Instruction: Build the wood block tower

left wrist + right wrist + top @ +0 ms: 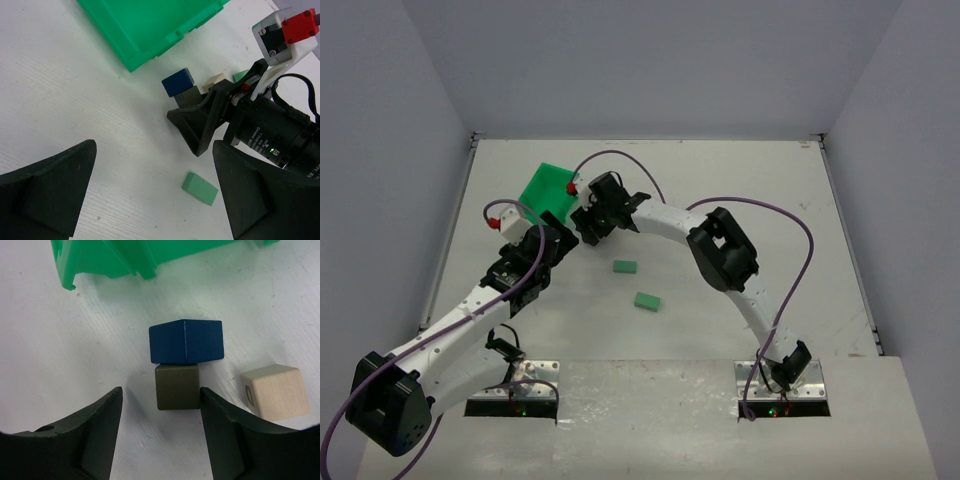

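A dark blue block point(185, 341) rests on an olive-green block point(177, 386); this small wood block tower stands just in front of the green bin. My right gripper point(161, 392) is low at the olive block. It is open, its right finger point(220, 420) at the block's side and its left finger point(100, 425) apart from it. A green block point(200, 188) lies flat on the table, away from the wide-open fingers of my left gripper point(154, 150). In the top view both grippers sit close together, left point(555, 245) and right point(588, 228), and the tower is hidden under them.
The bright green plastic bin point(548, 187) sits at the back left, close behind the tower. A pale beige cube point(274, 391) stands just right of the tower. Two green blocks point(625, 267) point(647, 301) lie mid-table. Grey walls close the table on three sides.
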Robot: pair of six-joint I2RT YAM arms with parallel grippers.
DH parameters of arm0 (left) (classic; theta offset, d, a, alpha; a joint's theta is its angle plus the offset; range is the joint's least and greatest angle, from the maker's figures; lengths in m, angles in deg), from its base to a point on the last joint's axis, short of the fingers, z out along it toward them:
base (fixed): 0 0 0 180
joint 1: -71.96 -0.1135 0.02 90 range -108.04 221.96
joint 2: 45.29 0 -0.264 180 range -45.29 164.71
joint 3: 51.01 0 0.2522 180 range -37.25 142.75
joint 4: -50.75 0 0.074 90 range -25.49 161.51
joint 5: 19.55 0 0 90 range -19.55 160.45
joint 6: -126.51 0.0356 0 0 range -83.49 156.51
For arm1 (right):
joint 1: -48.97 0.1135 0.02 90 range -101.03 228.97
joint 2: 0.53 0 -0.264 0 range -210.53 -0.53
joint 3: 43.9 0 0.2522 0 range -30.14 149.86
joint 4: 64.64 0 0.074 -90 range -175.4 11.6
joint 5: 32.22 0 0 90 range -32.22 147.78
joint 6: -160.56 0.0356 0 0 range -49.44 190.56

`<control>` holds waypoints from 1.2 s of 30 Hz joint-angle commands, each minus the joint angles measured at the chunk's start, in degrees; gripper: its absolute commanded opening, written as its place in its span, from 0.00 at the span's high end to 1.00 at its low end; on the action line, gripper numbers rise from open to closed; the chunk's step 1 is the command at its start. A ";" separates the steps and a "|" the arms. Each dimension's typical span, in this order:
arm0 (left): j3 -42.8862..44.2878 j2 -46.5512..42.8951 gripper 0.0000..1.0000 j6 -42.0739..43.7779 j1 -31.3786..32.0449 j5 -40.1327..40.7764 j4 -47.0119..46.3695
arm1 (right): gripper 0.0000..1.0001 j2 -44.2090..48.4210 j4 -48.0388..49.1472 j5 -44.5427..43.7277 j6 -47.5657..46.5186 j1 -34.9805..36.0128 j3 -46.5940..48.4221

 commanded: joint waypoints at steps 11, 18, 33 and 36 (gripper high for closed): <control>0.14 -0.78 0.00 0.99 -0.07 -1.31 -2.87 | 0.48 -2.18 3.03 4.85 1.70 0.03 4.87; 0.02 -0.73 0.00 2.71 -0.07 -4.35 -4.30 | 0.66 -2.05 3.47 4.66 1.70 0.03 4.89; -1.40 -5.05 0.00 2.12 -0.07 -4.80 -4.24 | 0.82 16.67 7.04 6.45 -0.45 -0.01 -10.02; -1.53 -5.35 0.00 2.12 -0.07 -5.05 -4.20 | 0.83 22.67 8.11 7.60 -0.58 -0.06 -18.06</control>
